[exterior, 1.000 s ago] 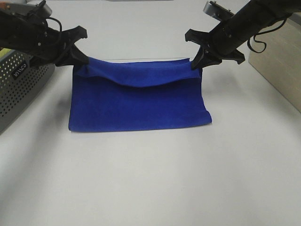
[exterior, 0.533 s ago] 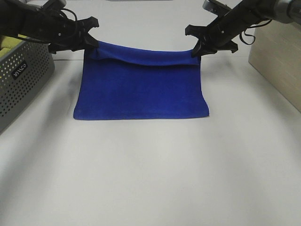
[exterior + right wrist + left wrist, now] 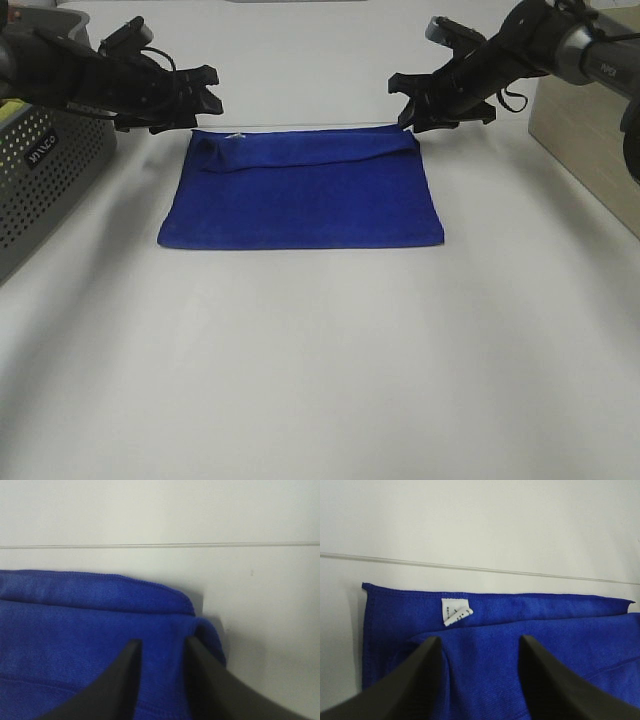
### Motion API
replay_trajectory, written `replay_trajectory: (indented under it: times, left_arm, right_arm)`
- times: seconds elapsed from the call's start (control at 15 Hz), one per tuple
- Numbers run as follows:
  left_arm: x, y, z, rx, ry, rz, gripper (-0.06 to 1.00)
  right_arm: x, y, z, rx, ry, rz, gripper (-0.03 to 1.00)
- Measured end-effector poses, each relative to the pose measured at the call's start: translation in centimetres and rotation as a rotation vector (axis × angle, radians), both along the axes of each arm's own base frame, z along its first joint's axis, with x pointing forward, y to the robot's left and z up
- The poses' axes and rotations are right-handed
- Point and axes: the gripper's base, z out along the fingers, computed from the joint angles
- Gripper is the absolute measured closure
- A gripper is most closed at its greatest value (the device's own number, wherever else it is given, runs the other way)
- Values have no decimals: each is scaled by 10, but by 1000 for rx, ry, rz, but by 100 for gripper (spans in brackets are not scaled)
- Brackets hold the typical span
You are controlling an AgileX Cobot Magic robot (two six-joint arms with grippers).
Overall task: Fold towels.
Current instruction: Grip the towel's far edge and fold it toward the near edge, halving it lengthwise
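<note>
Lying flat, towel (image 3: 300,205) spans left end effector (image 3: 212,92) to right end effector (image 3: 400,103).

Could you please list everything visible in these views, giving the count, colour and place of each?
towel: one, royal blue, flat at mid-table, far edge folded over
tag: one, white, on the towel's far edge
basket: one, grey perforated, table's left side
box: one, pale wood, right side
table: one, white
left end effector: one, black, open at the far-left corner
right end effector: one, black, open at the far-right corner
</note>
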Motion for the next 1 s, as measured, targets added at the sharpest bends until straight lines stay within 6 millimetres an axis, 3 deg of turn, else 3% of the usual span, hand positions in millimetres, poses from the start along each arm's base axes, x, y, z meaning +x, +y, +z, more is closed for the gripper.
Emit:
replay_trajectory:
  times: [0.13, 0.2, 0.33, 0.53, 0.73, 1.0]
  left_arm:
    - [-2, 1, 2, 27, 6, -43, 24]
    - [-4, 1, 3, 43, 16, -81, 23]
    - [-12, 4, 6, 55, 73, -178, 23]
    - [-28, 0, 3, 31, 252, -267, 23]
    - [-37, 2, -2, 28, 383, -264, 23]
    - [-46, 3, 4, 49, 451, -317, 23]
  right_arm:
    - [-6, 1, 2, -12, 63, 37, 22]
    - [-11, 1, 4, -22, 103, 62, 19]
    - [-21, 2, 11, -11, 206, 102, 18]
    - [-33, -15, 9, 14, 369, 120, 18]
    - [-33, -39, 11, 55, 407, 46, 21]
    - [-54, -46, 11, 43, 492, 56, 23]
